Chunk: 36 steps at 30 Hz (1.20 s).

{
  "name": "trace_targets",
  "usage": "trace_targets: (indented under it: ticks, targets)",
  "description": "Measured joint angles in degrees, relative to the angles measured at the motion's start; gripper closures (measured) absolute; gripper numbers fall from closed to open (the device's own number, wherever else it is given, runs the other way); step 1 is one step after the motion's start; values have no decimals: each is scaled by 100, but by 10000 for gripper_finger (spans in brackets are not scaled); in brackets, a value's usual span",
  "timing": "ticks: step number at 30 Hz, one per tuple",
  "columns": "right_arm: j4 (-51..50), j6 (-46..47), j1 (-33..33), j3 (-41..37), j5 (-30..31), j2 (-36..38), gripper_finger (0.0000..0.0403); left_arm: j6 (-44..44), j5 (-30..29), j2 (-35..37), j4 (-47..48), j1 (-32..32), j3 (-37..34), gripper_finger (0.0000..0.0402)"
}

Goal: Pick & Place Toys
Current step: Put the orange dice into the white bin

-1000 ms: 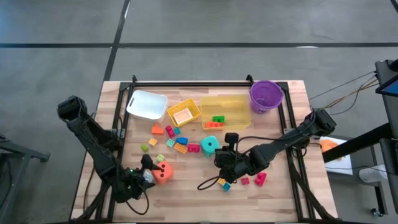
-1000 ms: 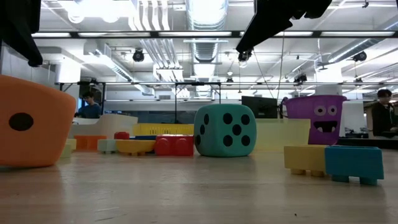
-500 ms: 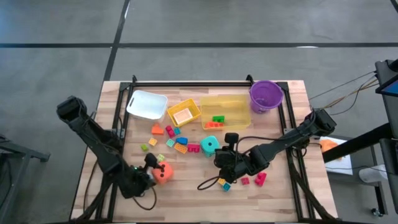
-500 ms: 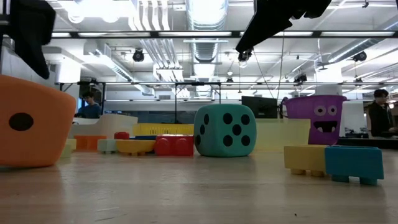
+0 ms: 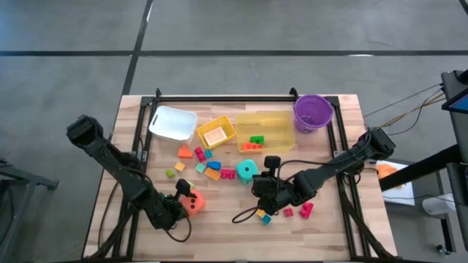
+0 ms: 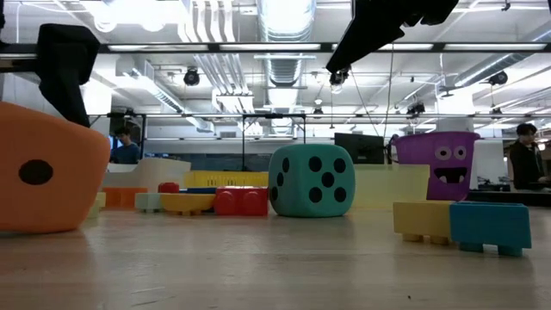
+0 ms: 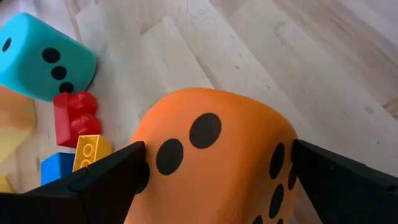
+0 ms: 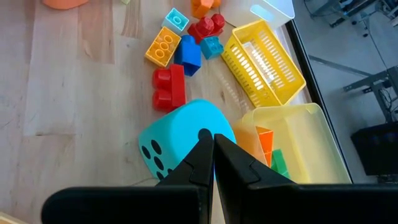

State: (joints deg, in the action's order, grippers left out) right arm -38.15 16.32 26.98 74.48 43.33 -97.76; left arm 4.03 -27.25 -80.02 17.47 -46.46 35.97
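The orange dotted die (image 5: 194, 204) rests on the wooden table near its front left. My left gripper (image 7: 217, 155) is open, with one finger (image 7: 109, 180) on either side of the die; the low view shows a dark finger (image 6: 65, 65) over the die's top edge (image 6: 52, 120). My right gripper (image 8: 212, 140) is shut on nothing and hangs above the table just near of the teal die (image 5: 247, 171). Loose bright bricks (image 5: 208, 166) lie between the dice, and a few more (image 5: 287, 212) lie near the front right. My left gripper's open fingers stand at two opposite sides of the orange die (image 7: 205, 118), slanting down from the table's near left. I cannot tell whether they touch it. The die sits on the table.
Along the far edge stand a white bin (image 5: 172, 122), a yellow slatted basket (image 5: 216, 133), a clear yellow bin (image 5: 267, 131) holding a green brick, and a purple bucket (image 5: 313, 111). A black cable (image 5: 245, 215) loops in the air by the right gripper.
My left gripper has gone down and toward the table's right, up to the orange die, so that its open fingers now stand on either side of it.
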Motion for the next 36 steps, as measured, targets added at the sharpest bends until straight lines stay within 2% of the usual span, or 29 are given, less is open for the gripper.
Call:
trace_targets:
  ticks: [10, 20, 24, 31, 36]
  targets:
    - [2, 0, -4, 0, 0, 0, 394, 89, 23, 15, 492, -7, 17, 2]
    - [11, 0, -4, 0, 0, 0, 394, 695, 2, 60, 913, 2, 102, 8]
    - [15, 0, -3, 0, 0, 0, 394, 827, 40, 58, 1034, 9, 179, 47]
    - [17, 0, 1, 0, 0, 0, 394, 831, 148, 42, 1294, 11, 353, 170]
    - [17, 0, 0, 0, 0, 0, 394, 824, 133, 42, 1277, -26, 361, 177]
